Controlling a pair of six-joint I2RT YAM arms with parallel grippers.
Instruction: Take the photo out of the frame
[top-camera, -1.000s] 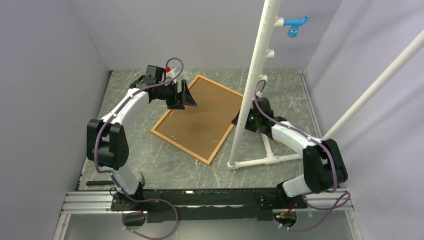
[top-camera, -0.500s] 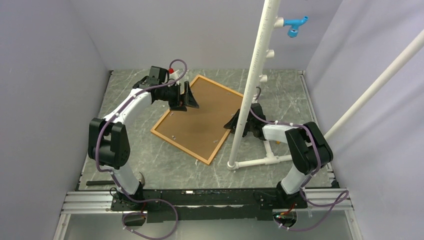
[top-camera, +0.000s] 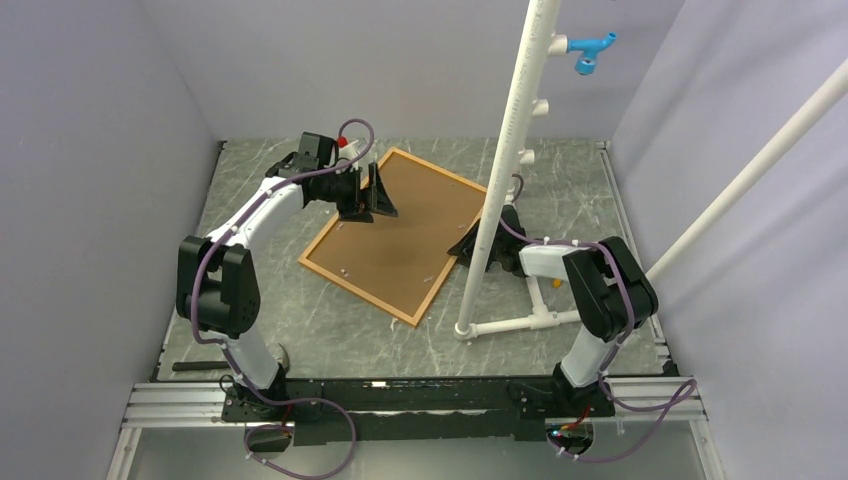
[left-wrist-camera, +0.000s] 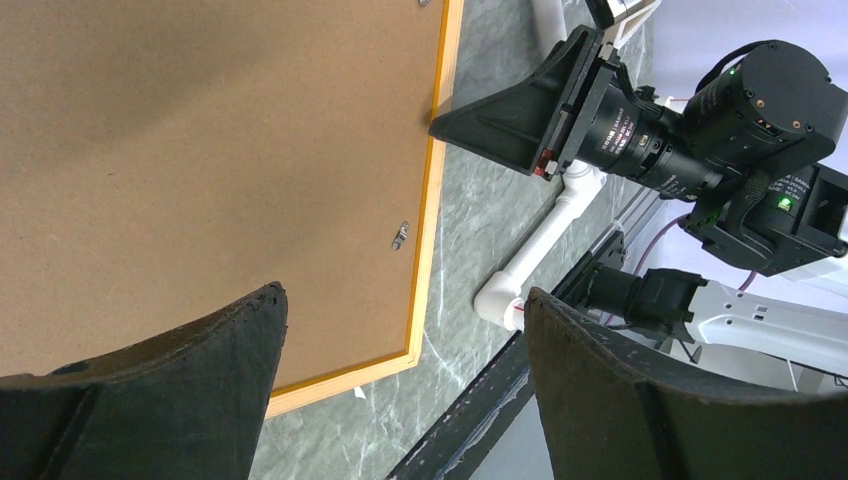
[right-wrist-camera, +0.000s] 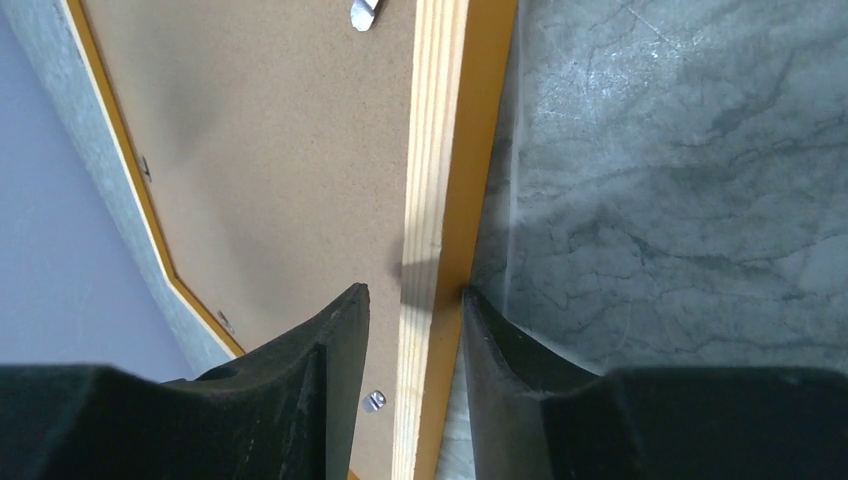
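Observation:
The orange frame lies face down on the marble table, so its brown backing board faces up. The photo is hidden beneath that board. My left gripper hovers open above the frame's far-left part, and in the left wrist view the left gripper holds nothing. My right gripper sits low at the frame's right edge. In the right wrist view the right gripper straddles the frame's rail: one finger presses the orange outer side and the other stands over the backing board with a small gap.
A white PVC pipe stand rises just in front of my right gripper, with its base pipes on the table to the right. Small metal tabs hold the backing board. A red-tipped part is mounted on my left wrist. Grey walls enclose three sides.
My right arm has swung in and dropped to the frame's right edge, with its jaws narrowing around the rail. The frame has slid slightly left. My left gripper has edged right.

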